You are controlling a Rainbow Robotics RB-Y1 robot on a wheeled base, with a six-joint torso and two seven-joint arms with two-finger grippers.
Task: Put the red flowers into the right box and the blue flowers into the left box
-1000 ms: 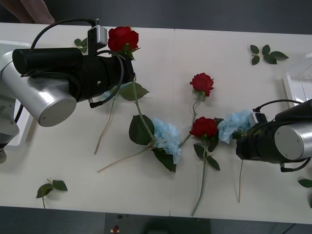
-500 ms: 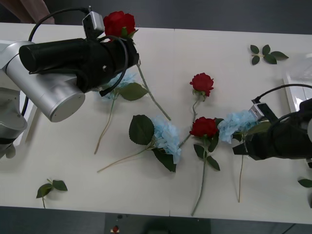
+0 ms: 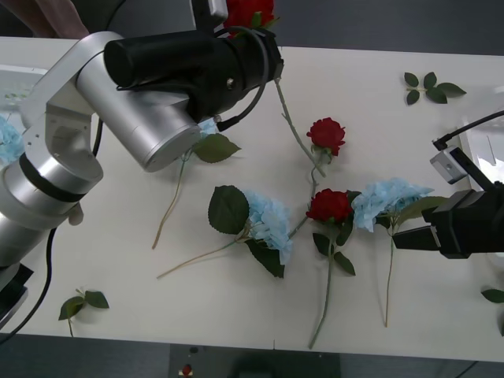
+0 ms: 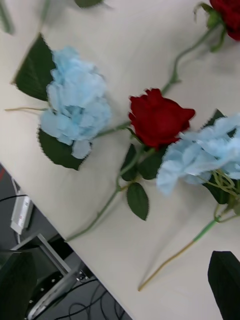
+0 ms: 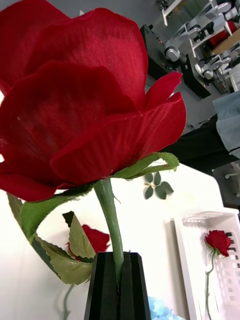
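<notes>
The left gripper (image 5: 119, 285) is closed on the stem of a red rose (image 3: 250, 11), just under the bloom, and holds it high above the far edge of the table (image 3: 118, 260); the long stem hangs down toward another red rose (image 3: 326, 134) lying on the table. To do this step well, I think the arm should carry the rose across toward the right box (image 5: 212, 260), where one rose (image 5: 218, 241) already lies, keeping the hanging stem high enough that it does not drag the flowers below, and release only when the right gripper has closed on the stem. The right gripper (image 3: 411, 236) is raised above the table beside a blue hydrangea (image 3: 387, 201) near a third rose (image 3: 328, 205); its black fingers look parted and hold nothing. A second hydrangea (image 3: 269, 222) lies in the middle of the table.
</notes>
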